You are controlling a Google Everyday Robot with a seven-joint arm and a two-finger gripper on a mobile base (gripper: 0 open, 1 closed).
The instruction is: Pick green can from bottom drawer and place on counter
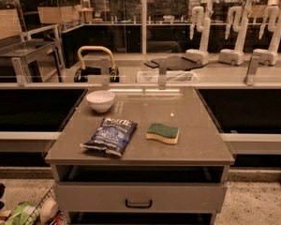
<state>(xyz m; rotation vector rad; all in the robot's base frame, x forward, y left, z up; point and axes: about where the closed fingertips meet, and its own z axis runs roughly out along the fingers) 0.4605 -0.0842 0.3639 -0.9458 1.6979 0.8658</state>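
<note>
The counter (192,121) is a square grey-brown top on a light grey cabinet, in the middle of the camera view. Below it is an open dark gap, then a closed drawer (139,198) with a dark handle (138,204). The green can is hidden or out of view. My gripper is not in view.
On the counter stand a white bowl (100,100) at the back left, a blue chip bag (110,136) at the front left and a green-and-yellow sponge (163,132) at the front right. A pale ledge with metal posts (159,74) runs behind. A wire basket (35,212) sits at the floor, lower left.
</note>
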